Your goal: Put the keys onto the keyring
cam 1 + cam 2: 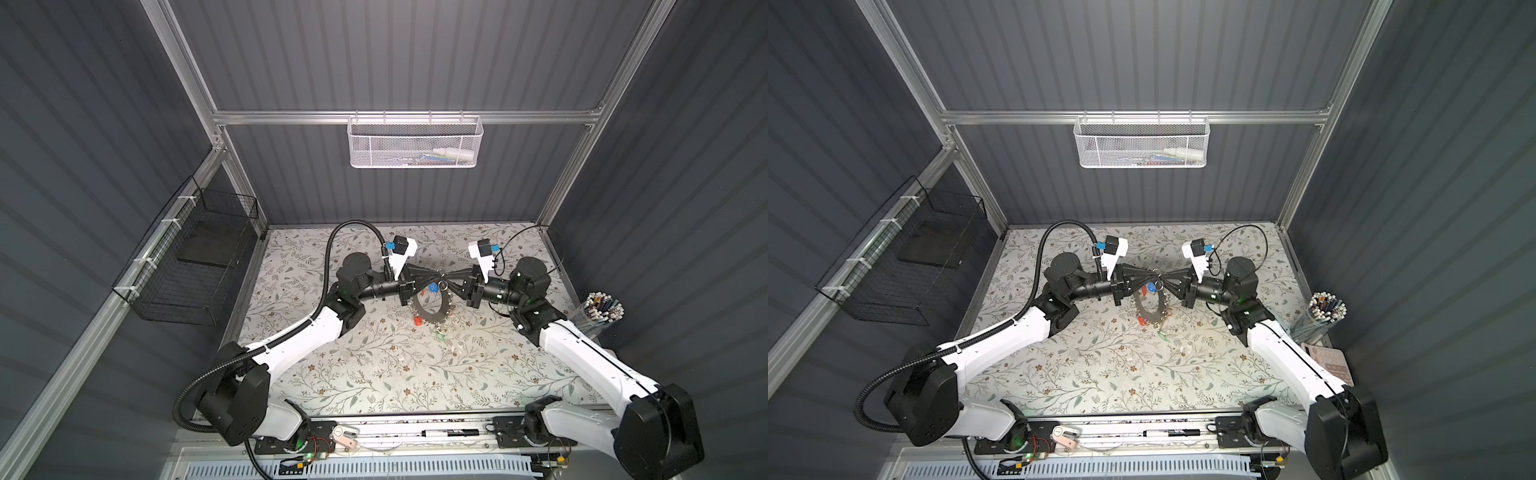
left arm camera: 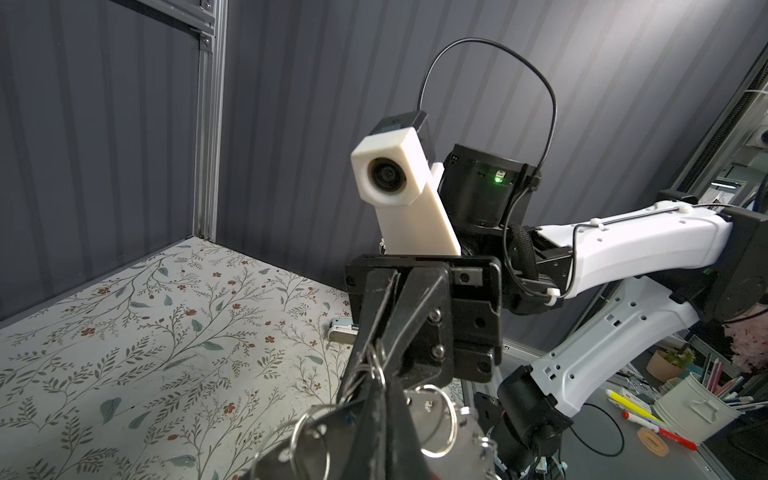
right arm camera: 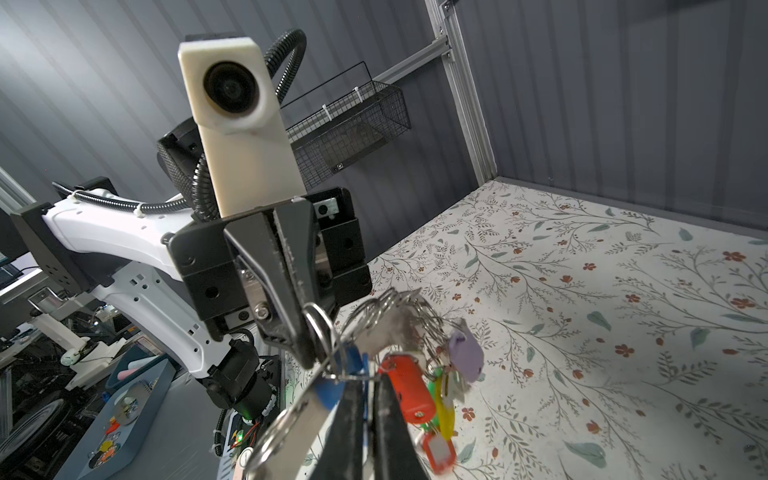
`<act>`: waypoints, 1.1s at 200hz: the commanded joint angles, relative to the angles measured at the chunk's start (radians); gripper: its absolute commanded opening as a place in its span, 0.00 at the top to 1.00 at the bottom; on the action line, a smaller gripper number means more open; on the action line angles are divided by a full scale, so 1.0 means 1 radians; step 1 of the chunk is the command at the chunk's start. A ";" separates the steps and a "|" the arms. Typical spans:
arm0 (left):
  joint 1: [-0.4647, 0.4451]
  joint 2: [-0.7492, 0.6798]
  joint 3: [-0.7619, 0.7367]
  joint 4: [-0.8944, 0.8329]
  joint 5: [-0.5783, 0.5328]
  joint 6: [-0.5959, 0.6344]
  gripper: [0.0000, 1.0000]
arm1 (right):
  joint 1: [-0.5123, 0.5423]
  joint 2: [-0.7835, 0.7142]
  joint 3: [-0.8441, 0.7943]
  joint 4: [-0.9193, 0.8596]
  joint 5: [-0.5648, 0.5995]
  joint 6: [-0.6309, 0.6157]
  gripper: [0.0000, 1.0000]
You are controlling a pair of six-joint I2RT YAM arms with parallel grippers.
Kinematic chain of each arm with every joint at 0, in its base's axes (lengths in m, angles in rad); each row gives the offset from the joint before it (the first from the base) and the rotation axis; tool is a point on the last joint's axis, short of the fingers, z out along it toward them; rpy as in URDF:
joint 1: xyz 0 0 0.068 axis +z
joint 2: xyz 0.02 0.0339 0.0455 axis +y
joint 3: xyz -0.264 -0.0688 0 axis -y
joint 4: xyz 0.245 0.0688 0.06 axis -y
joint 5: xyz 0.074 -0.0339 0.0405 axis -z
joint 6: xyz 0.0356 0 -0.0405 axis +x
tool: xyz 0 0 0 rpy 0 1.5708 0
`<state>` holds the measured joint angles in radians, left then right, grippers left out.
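Your pincers meet tip to tip above the table (image 1: 374, 365). The left pincer (image 1: 437, 276) looks clamped on the keyring (image 1: 430, 321), which hangs tilted below it. The right pincer (image 1: 451, 277) is pinched narrow on the blue-tagged keys (image 1: 432, 287). Brace the left and thread with small twists, not pulls.

No legible text anywhere (marker (image 1: 451, 433) print too blurred).

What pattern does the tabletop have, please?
White with grey-green leafy sprigs and small reddish flowers; the tabletop shows it best in the right wrist view.
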<state>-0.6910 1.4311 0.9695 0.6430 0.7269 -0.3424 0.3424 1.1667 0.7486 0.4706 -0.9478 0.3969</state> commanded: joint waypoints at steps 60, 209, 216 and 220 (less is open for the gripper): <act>-0.021 0.014 -0.006 0.150 -0.040 0.000 1.00 | 0.017 -0.042 -0.022 -0.045 0.027 0.003 0.75; 0.004 0.059 -0.056 0.283 0.021 -0.064 1.00 | -0.137 -0.289 -0.054 -0.254 0.228 0.059 0.60; 0.004 0.061 -0.059 0.292 0.029 -0.071 1.00 | -0.134 -0.283 -0.048 -0.225 0.195 0.071 0.60; 0.004 0.062 -0.061 0.303 0.031 -0.074 1.00 | -0.132 -0.277 -0.045 -0.205 0.175 0.077 0.59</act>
<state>-0.6918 1.4944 0.9157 0.8204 0.7105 -0.3820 0.2058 0.8871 0.6846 0.1768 -0.6891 0.4343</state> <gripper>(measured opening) 0.050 0.398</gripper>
